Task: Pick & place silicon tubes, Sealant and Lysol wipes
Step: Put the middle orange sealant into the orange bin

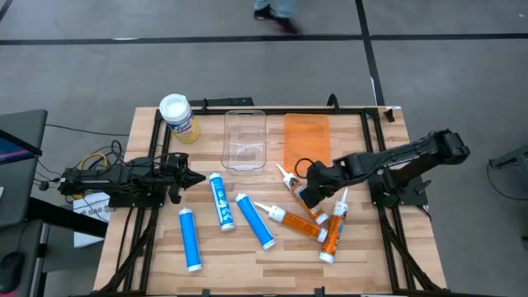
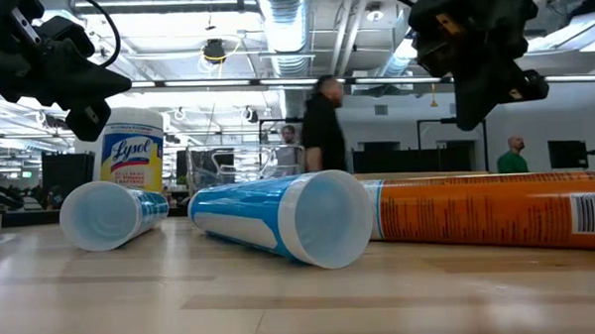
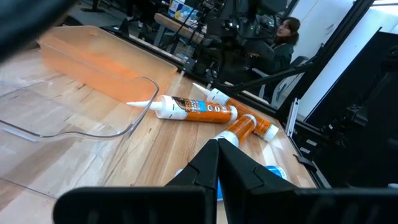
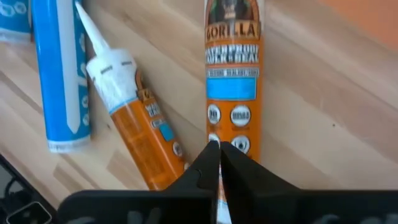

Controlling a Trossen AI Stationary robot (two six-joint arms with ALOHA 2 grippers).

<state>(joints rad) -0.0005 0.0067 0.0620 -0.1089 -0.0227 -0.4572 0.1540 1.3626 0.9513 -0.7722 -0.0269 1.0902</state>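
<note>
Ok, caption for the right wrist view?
Right gripper, fingers shut, poised above an orange Gorilla sealant tube on the table.

A stout round canister of Lysol wipes (image 1: 179, 116) shows a white lid and a yellow label lettered in blue on the pale wood-grain tabletop (image 1: 247, 264). Three long sky-blue tubes (image 1: 221, 201) carry white stripes and white caps. Three orange sealant tubes (image 1: 307, 227) have white nozzles; one (image 4: 232, 74) bears black "Gorilla" lettering and a blue band. Nearby lie a clear plastic tray (image 1: 245, 139) and a translucent orange tray (image 1: 307, 137). Both arms are black.
</note>
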